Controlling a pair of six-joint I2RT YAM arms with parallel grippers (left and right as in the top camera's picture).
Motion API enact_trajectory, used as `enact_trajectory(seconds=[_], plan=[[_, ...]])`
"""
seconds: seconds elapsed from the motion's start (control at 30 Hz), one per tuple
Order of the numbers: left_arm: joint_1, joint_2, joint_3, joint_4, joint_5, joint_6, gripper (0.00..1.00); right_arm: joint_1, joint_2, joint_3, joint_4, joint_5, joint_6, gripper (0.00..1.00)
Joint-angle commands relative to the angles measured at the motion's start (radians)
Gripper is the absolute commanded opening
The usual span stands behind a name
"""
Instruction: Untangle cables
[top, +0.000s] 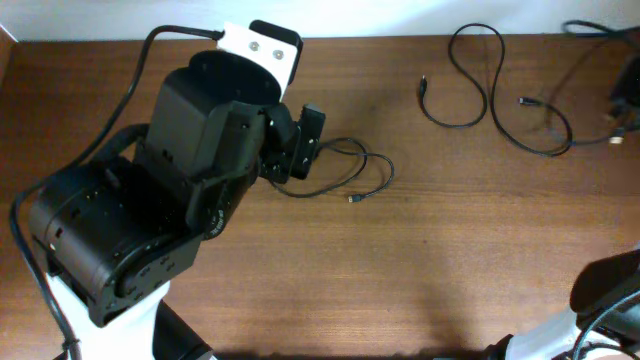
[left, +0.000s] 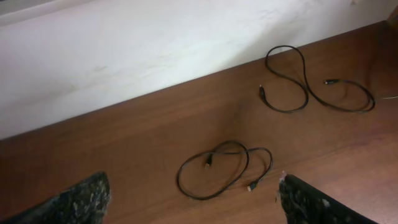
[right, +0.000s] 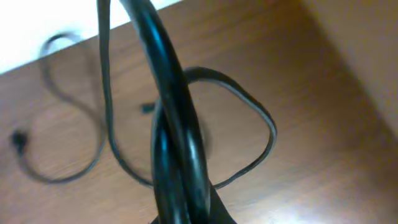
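On table (left: 124, 155), two loose cables (left: 227, 142) (left: 307, 93)

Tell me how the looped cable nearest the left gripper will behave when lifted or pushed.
Probably floppy: the cable lies in loose overlapping loops, so it should drape and trail from one grasp. Likely light, being thin with small plugs. Pushed, it would probably slide and deform on the smooth table rather than roll.
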Motion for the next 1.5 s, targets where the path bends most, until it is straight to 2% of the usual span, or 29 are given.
enact_trajectory(seconds=[0.0,0.1,0.2,0.4,0.53,0.73,0.83,0.93,1.13,1.2,1.23,1.47], plan=[[-0.003,-0.010,0.000,0.000,-0.004,-0.003,0.88,-0.123,0.013,0.006,-0.004,0.002,0.022,0.04],[-0.003,-0.010,0.000,0.000,-0.004,-0.007,0.88,-0.246,0.030,0.005,-0.011,-0.034,0.067,0.04],[-0.003,-0.010,0.000,0.000,-0.004,-0.008,0.86,-0.309,0.067,0.003,-0.007,-0.036,0.065,0.04],[-0.006,-0.010,0.000,0.000,-0.004,-0.017,0.84,-0.252,0.243,-0.014,0.020,-0.104,0.062,0.04],[-0.101,-0.010,0.000,0.000,-0.021,-0.018,0.84,-0.192,0.322,-0.014,0.138,-0.103,0.062,0.04],[-0.242,-0.008,0.000,0.000,-0.104,-0.097,0.84,-0.170,0.377,-0.014,0.322,-0.095,0.027,0.04],[-0.256,-0.008,0.000,0.000,-0.109,-0.119,0.84,-0.169,0.377,0.014,0.383,0.034,0.001,0.04],[-0.256,-0.004,0.000,0.000,-0.123,-0.119,0.84,-0.221,0.377,0.015,0.397,0.029,0.037,0.04],[-0.256,0.011,0.000,0.000,-0.146,-0.119,0.84,-0.416,0.380,0.015,0.369,-0.018,0.039,0.04],[-0.256,0.018,0.000,0.000,-0.147,-0.119,0.84,-0.449,0.385,0.015,0.371,-0.092,0.055,0.04],[-0.256,0.019,0.000,0.000,-0.146,-0.119,0.80,-0.449,0.386,0.015,0.371,-0.092,0.063,0.04],[-0.256,0.021,0.000,0.000,-0.146,-0.119,0.79,-0.303,0.433,0.014,0.386,-0.080,0.061,0.04]])
